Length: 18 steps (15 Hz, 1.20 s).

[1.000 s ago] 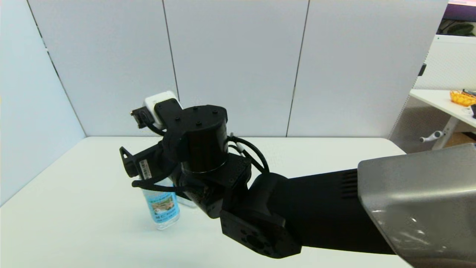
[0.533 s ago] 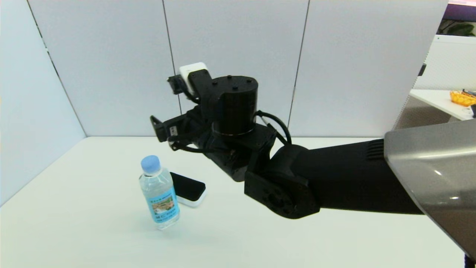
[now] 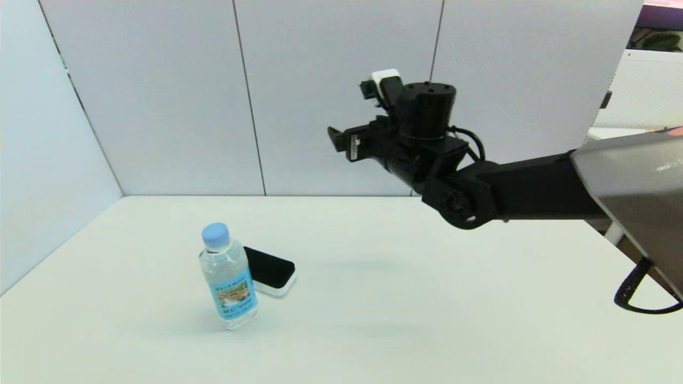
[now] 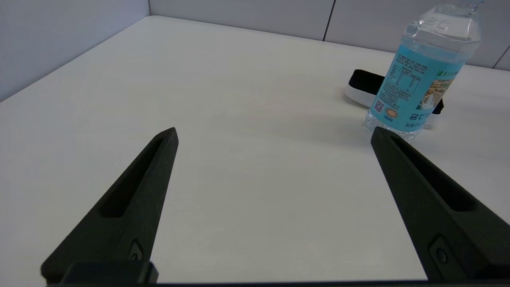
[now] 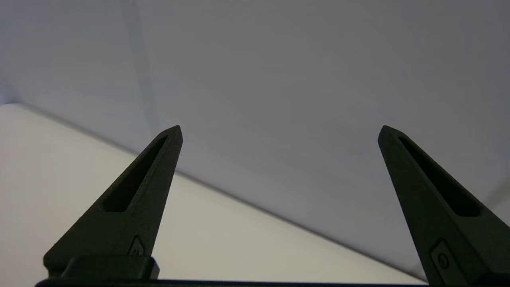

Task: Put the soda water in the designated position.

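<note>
The soda water [image 3: 228,277] stands upright on the white table [image 3: 405,298], a small clear bottle with a light-blue cap and label, and nothing holds it. My right gripper [image 3: 337,140] hangs high above the table, well to the right of the bottle and far from it. In the right wrist view the right gripper [image 5: 279,129] is open and empty, facing the grey wall. In the left wrist view my left gripper [image 4: 273,133] is open low over the table, with the soda water [image 4: 422,87] just beyond one fingertip [image 4: 382,137], outside the gap.
A flat white block with a black top [image 3: 269,271] lies right behind the bottle, touching or nearly touching it; the left wrist view shows this block [image 4: 362,87] too. Grey partition panels [image 3: 341,96] close the table's far and left sides.
My right arm has risen and swung to the right, away from the bottle it was over a second ago. The bottle stays standing beside the block.
</note>
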### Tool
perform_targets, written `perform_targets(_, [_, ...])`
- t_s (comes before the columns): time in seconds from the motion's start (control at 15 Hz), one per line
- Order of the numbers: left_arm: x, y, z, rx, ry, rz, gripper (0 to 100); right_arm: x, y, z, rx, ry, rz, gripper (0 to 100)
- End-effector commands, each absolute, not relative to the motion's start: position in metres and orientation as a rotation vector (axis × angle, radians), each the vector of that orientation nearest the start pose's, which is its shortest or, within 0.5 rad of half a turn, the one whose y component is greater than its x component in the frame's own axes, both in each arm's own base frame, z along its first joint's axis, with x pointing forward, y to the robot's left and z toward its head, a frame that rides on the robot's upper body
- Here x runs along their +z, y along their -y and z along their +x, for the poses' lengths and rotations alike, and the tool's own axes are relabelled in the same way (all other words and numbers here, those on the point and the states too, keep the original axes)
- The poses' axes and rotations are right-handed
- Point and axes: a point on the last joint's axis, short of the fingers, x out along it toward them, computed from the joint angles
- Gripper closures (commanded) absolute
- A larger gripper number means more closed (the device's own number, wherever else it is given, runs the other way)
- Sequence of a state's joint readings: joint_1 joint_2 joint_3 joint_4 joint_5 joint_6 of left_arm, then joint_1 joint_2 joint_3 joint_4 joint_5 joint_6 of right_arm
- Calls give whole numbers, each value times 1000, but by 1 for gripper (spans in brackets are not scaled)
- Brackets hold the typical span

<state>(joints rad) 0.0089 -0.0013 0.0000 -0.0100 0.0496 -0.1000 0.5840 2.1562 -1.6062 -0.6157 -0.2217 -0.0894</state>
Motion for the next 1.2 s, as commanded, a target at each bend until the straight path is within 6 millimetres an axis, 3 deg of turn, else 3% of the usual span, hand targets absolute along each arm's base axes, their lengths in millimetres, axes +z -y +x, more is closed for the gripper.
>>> perform_targets(0.07, [77, -1, -23, 59, 15, -101, 0, 234, -185, 408, 230, 66, -75, 0])
perform_targets(0.33, [77, -1, -23, 59, 15, -101, 0, 240, -139, 406, 150, 55, -104, 0])
perform_targets(0.6, [77, -1, -23, 59, 15, -101, 0, 262, -104, 372, 105, 41, -107, 0])
perform_targets(0.87, [77, -1, -23, 59, 15, -101, 0, 284, -73, 315, 71, -9, -116, 0])
perform_targets(1.2, [77, -1, -23, 59, 15, -101, 0, 288, -35, 230, 26, -30, -123, 0])
